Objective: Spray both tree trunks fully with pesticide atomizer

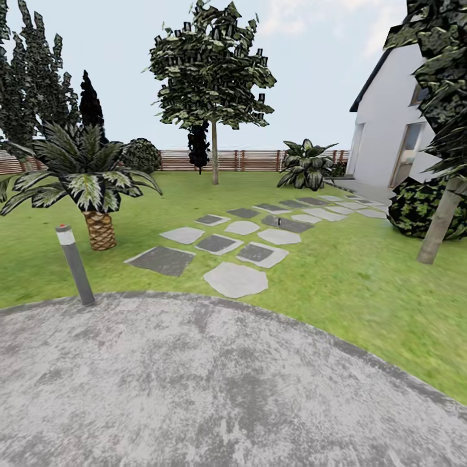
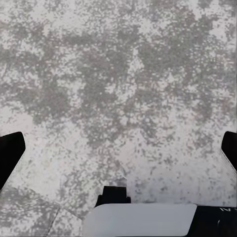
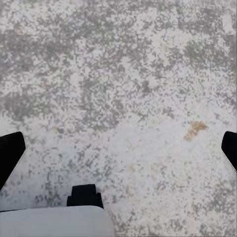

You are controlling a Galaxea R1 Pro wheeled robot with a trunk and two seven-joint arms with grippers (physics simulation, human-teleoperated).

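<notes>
Head view: two trees, far apart.

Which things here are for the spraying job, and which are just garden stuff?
For the job:
far tree trunk
near tree trunk
tiny dark speck on the paving, maybe the atomizer, too small to tell

Just there:
palm plant
post light
house
fence
round bush

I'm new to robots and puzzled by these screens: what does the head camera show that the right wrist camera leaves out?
Head camera: the lawn, stepping stones, two trees, a palm-like plant, the fence, a house and a grey post. Right wrist camera: the dark fingers spread wide apart, and a small tan stain. Both show mottled grey paving.
</notes>
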